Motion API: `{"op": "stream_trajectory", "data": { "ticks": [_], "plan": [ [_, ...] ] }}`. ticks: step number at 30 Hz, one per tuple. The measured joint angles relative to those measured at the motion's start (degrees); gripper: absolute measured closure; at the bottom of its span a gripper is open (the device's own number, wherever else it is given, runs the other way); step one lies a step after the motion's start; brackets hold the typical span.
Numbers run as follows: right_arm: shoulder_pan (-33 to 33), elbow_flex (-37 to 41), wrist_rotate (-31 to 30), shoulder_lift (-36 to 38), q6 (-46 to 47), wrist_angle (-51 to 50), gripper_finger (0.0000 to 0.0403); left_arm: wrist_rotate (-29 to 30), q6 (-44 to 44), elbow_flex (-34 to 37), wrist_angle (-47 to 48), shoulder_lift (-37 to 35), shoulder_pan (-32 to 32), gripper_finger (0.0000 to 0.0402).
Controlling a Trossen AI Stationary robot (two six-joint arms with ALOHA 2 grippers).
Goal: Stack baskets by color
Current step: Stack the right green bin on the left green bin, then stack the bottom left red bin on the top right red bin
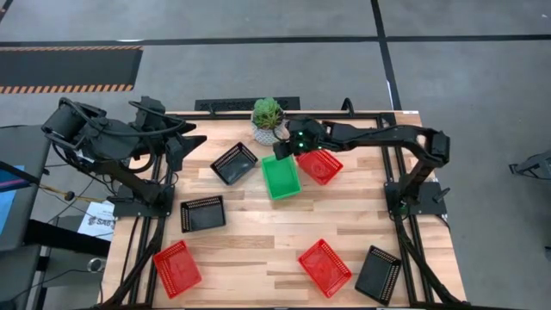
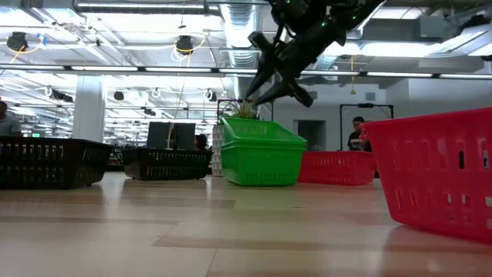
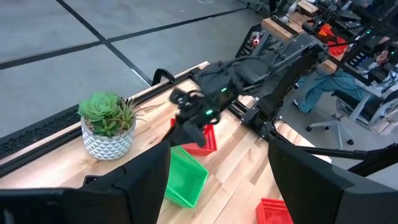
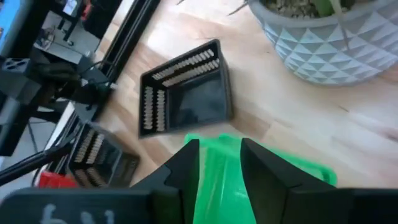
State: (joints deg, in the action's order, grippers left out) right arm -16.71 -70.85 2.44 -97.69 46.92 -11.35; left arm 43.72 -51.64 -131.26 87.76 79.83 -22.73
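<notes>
The green baskets (image 1: 281, 176) sit nested in one pile on the table's far middle, and the top one (image 2: 260, 132) sits slightly askew. My right gripper (image 1: 281, 151) hangs just above the pile's far end, slanting down. It is open, and its narrow gap (image 4: 221, 149) shows green with no touch visible. A red basket (image 1: 320, 165) lies right of the pile and a black basket (image 1: 234, 163) lies left of it. My left gripper (image 3: 221, 155) waits open, raised over the far left corner.
A potted plant (image 1: 268, 116) stands just beyond the green pile. More baskets lie apart: black (image 1: 203, 213) at mid left, red (image 1: 176, 268) at the near left, red (image 1: 325, 267) and black (image 1: 379, 273) at the near right. Bare wood lies between them.
</notes>
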Motion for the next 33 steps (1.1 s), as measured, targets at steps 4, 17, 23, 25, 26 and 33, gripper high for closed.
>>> {"op": "stream_trajectory", "data": {
  "ticks": [4,17,23,25,26,33],
  "plan": [
    [0.2,0.1,0.3,-3.1,-0.3,-1.1,0.0276,0.0,-0.6,0.0,0.1,0.0,0.0,0.0143],
    [0.7,-1.2,0.7,1.2,-3.6,0.3,0.028,-2.3,-0.7,0.0,2.3,0.0,0.0,0.0143],
    [4.3,-1.6,1.2,9.0,-5.4,-6.4,0.028,-12.3,0.1,2.8,2.2,-0.1,0.0,0.0143],
    [5.6,-1.7,1.2,12.0,-5.8,-9.4,0.028,-18.6,0.1,5.2,2.2,-0.1,0.0,0.0143],
    [6.4,-1.7,1.2,13.3,-6.2,-11.0,0.028,-21.6,-0.4,7.2,2.1,-0.1,-0.1,0.0143],
    [12.1,-1.6,-2.0,20.5,-6.5,-19.7,0.028,-34.7,-14.3,25.0,2.2,0.0,-6.4,0.0143]
  ]
}}
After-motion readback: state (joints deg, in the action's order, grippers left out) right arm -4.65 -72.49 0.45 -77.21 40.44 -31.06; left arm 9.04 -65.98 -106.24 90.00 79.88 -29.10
